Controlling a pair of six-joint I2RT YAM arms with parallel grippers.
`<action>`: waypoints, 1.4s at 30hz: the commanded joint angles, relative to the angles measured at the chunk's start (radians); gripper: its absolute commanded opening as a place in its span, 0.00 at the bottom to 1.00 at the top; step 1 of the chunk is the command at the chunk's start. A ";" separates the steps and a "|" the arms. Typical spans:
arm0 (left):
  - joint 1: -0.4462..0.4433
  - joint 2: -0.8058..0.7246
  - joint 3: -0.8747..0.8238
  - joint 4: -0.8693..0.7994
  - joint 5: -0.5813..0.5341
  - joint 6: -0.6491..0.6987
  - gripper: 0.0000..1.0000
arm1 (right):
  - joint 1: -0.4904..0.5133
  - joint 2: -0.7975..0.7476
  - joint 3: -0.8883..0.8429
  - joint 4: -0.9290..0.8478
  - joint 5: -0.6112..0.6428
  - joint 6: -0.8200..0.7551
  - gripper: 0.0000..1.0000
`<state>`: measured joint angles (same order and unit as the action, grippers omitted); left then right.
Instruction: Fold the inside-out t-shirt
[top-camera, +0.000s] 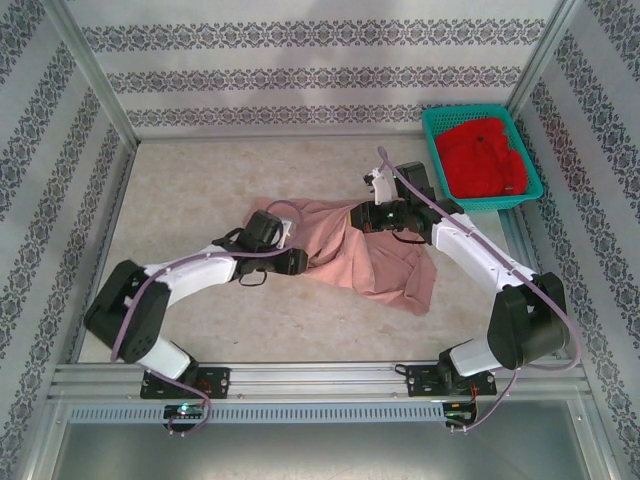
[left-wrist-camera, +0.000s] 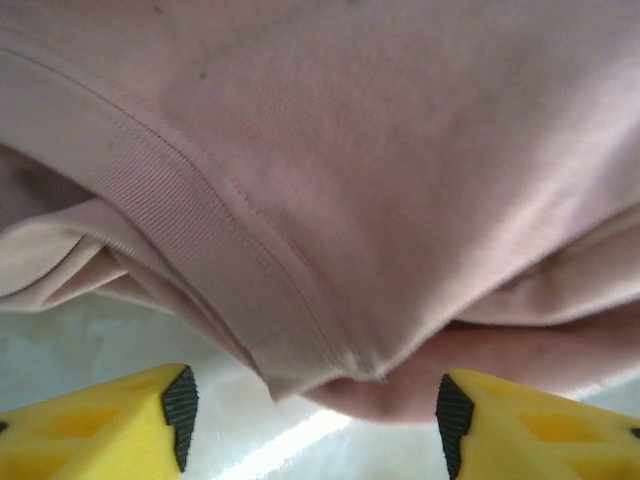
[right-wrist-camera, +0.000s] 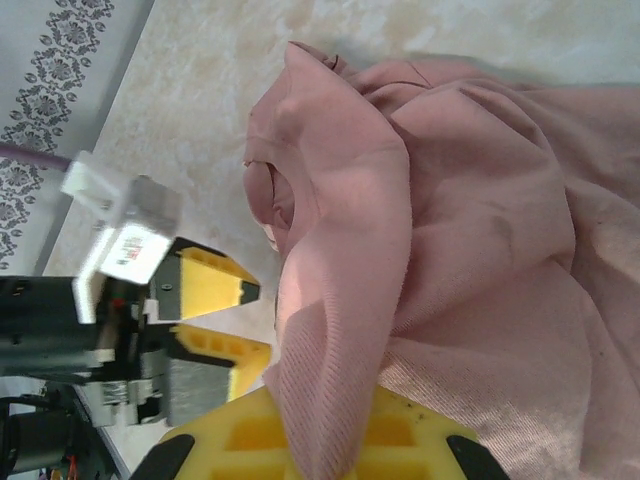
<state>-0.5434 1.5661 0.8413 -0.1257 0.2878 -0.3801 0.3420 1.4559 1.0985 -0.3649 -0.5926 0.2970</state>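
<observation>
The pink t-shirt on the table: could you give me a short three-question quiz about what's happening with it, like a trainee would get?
1. True or false: the left end effector is clamped on the t-shirt.
2. What lies in the teal basket? A) a red garment B) a blue towel C) a cup
3. Fill in: the ___ end effector pinches a fold of the shirt.
Key: 1 false, its fingers stand apart; 2 A; 3 right, the right end effector.
</observation>
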 joint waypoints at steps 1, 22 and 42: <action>-0.008 0.059 0.067 0.035 0.016 0.075 0.54 | -0.011 -0.005 0.026 0.006 -0.012 -0.005 0.00; 0.200 -0.347 0.091 -0.128 0.244 -0.111 0.00 | 0.154 0.040 0.116 -0.168 0.496 -0.173 0.36; 0.210 -0.396 0.077 -0.159 0.164 -0.109 0.00 | 0.259 0.197 -0.026 0.098 0.540 -0.054 0.29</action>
<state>-0.3485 1.2152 0.9268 -0.2569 0.4988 -0.4801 0.6170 1.6577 1.0420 -0.2909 -0.0841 0.2405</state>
